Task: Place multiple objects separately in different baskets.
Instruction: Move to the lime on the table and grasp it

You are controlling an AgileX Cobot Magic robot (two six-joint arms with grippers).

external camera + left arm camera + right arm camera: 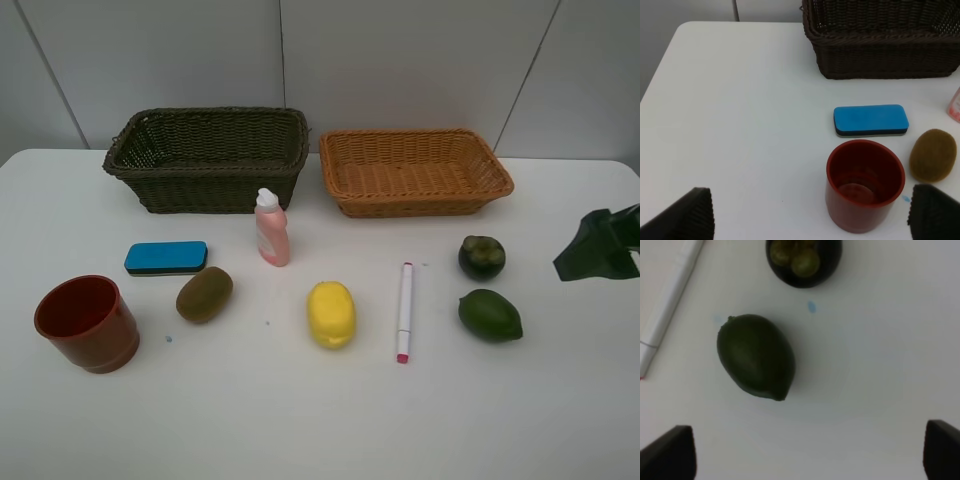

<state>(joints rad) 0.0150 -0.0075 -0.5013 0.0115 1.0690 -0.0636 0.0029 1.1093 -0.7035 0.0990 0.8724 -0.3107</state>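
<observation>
- While the left gripper [807, 220] hung above the left end of the white table [300, 420], its dark fingers [690, 217] were spread wide, released and grasping nothing.
- A red-brown plastic cup [87, 322] stood upright, mouth up, nearest the table's left front.
- Behind it lay a blue eraser block [166, 257], flat, with a brown kiwi [204, 294] just to its right and apart from it.
- At the back, against a pale grey panelled wall [400, 60] with thin seams, sat the deep dark olive-green basket [210, 160].
- A pink bottle with a white cap [271, 228] stood upright in front of that basket's right corner.
- A yellow lemon [331, 314] lay near the middle, with a tiny blue speck [267, 322] on the matte surface to its left.
- The shallower orange-tan basket [415, 170] sat just beside the olive one, at the back.
- A white pen [405, 311] lay lengthwise, its red end toward the front.
- A dark mangosteen [481, 257] sat behind a green lime [490, 315], the two near each other but apart.
- All eight objects rested on the table, outside both baskets.
- The right gripper [600, 245] hovered at the table's right edge, above the lime in its wrist view, fingers [670, 452] parted wide and grasping nothing.
</observation>
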